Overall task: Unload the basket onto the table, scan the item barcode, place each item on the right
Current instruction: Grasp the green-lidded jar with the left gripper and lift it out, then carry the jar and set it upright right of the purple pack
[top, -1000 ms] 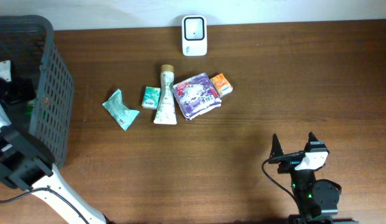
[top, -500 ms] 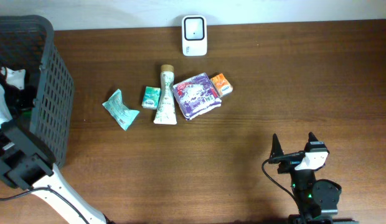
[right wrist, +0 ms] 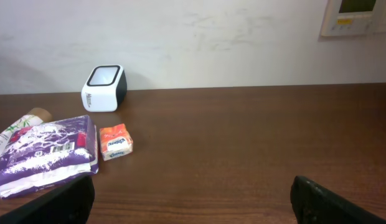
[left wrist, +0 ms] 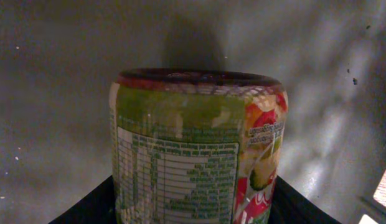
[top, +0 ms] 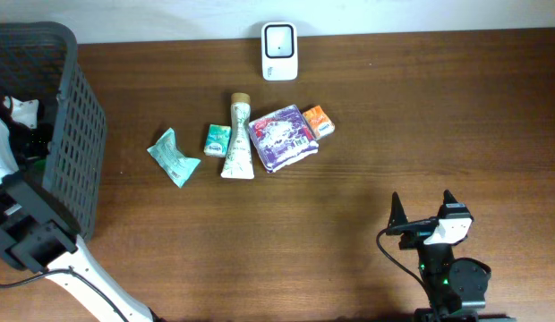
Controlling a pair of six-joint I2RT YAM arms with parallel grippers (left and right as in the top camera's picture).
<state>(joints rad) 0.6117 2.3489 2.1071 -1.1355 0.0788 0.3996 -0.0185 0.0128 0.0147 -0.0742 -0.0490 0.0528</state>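
Left fingers, dark at the lower corners, flank a green-labelled can filling the frame's centre; whether they press it cannot be told. Right fingers, at the lower corners, stand spread wide above the brown bench, holding nothing; the white scanner sits upper left

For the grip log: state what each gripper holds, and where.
Right gripper: open, nothing. Left gripper: fingers flank the green-labelled drink can low down; whether they grip cannot be told.
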